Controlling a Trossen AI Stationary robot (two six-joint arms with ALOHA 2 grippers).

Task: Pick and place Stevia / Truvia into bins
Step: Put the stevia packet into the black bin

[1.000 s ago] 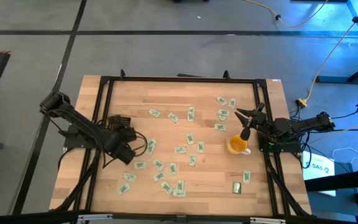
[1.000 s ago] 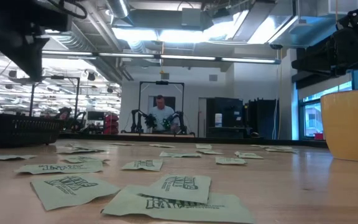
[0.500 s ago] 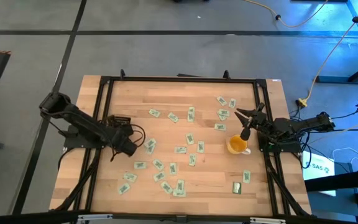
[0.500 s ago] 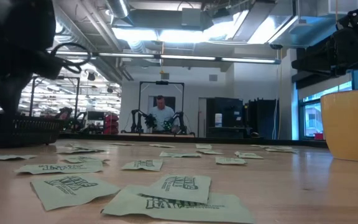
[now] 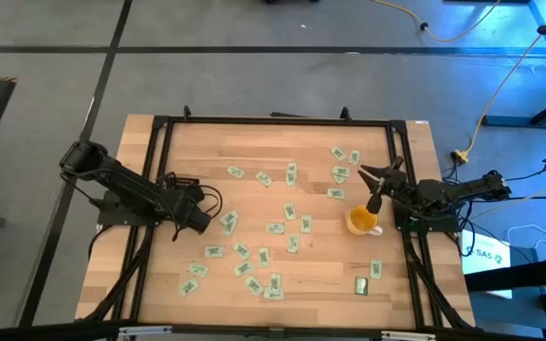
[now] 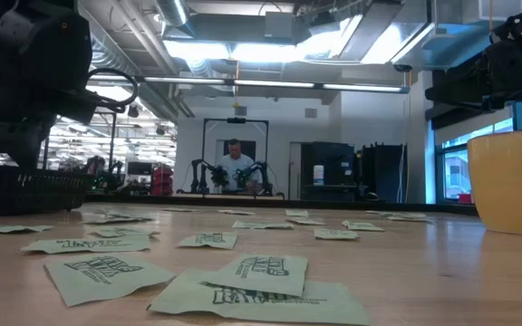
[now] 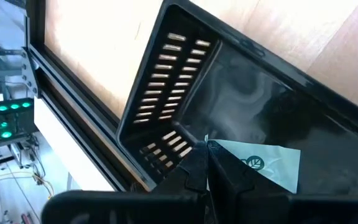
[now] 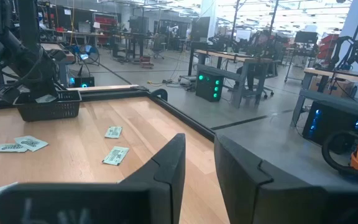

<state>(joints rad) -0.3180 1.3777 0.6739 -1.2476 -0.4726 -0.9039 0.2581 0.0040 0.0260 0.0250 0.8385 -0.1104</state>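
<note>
Over the black bin (image 7: 241,106), left gripper (image 7: 207,163) was clamped on one Truvia sachet (image 7: 263,163) by its edge. Other sachets (image 5: 254,256) lay scattered across the bench (image 5: 254,152). Right gripper (image 8: 199,163), fingers apart, waited beside a yellow cup (image 5: 361,220). Sachets looked light, thin, floppy; best pinched at an edge.
</note>
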